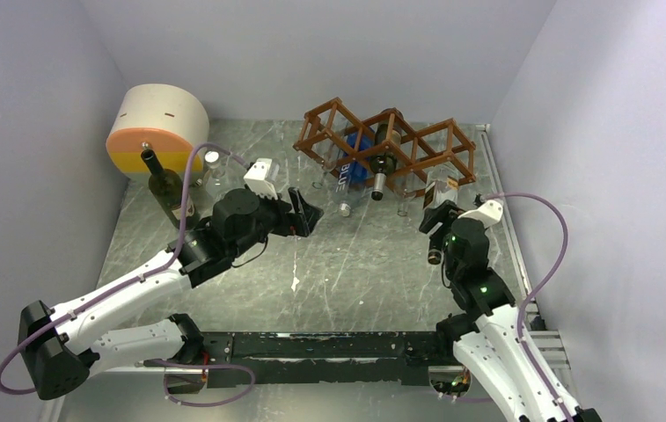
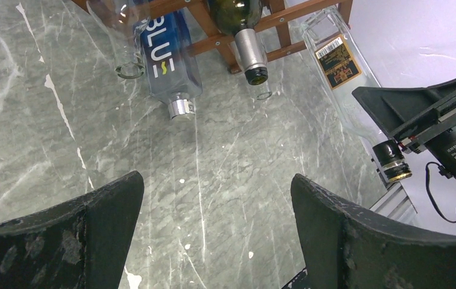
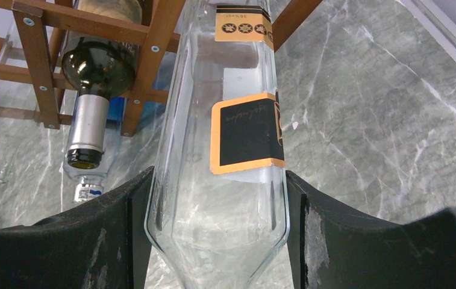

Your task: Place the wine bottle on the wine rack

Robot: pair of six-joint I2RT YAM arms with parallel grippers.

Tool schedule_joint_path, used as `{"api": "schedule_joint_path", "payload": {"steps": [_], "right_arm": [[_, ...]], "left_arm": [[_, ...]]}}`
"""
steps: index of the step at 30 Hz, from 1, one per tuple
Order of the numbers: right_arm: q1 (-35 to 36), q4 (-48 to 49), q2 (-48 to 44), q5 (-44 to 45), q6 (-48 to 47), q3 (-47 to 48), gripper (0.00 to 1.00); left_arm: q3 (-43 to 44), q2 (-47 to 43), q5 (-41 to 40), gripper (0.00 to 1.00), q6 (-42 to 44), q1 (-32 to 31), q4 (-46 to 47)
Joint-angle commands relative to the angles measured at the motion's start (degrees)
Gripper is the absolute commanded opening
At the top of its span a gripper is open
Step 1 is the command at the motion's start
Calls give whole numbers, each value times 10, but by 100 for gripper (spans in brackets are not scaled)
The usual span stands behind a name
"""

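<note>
At the far left, a dark green wine bottle point(image 1: 167, 186) is standing upright on the marble table point(image 1: 355, 272), well apart from the rack. The left gripper point(image 2: 216, 186) is hovering over bare table, jaws spread wide and holding nothing. The right gripper point(image 3: 216, 198) is clamping a clear bottle point(image 3: 246, 129) bearing an orange-edged black label. The bottle's base end is reaching the slats of the wine rack point(image 3: 40, 72), just right of a racked dark bottle point(image 3: 96, 66).

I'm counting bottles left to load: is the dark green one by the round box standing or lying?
Standing upright: the dark green bottle rests on its base with its neck pointing up, beside the round box and outside the wine rack.
</note>
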Motion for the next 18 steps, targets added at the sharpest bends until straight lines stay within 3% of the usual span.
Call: {"api": "schedule_joint_path", "payload": {"steps": [1,18], "right_arm": [[1,181,-2,-28,-8,21,0],[-6,281,91,-29,-79,27,0]], "left_arm": [[19,-5,8,95,7,-2,-2],[28,-3,8,95,26,-2,-13]]}}
